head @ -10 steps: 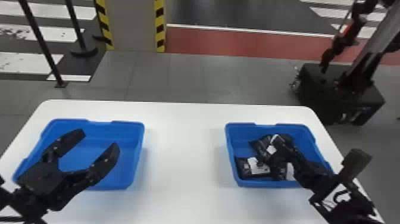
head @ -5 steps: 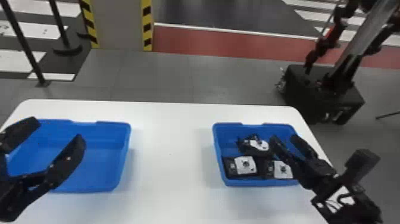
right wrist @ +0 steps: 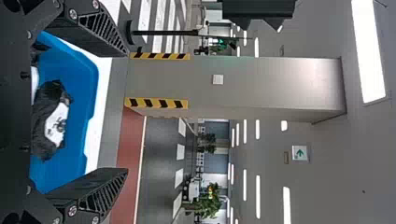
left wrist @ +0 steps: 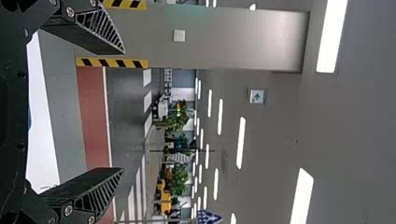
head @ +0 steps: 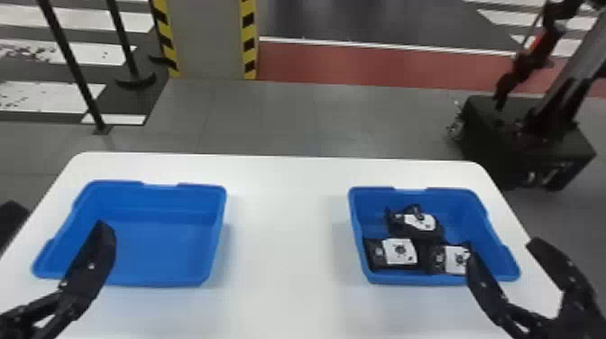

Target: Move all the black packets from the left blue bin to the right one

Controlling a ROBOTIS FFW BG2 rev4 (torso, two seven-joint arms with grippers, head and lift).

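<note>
Three black packets [head: 400,251] are seen from the head inside the right blue bin [head: 415,279], one glimpsed at the right wrist beyond the right gripper's [head: 501,250] parted jaws, the left gripper's [head: 65,215] also spread.

Site: large indoor hall, industrial or test-floor type. You have a column [head: 207,40] with yellow-black edging at eleven o'clock, a red floor lane [head: 360,67] at twelve, white floor stripes [head: 90,20] at ten, a dark machine [head: 505,148] at two. Wrist views: ceiling strip lights [right wrist: 369,56], green arrow sign [right wrist: 300,153].
</note>
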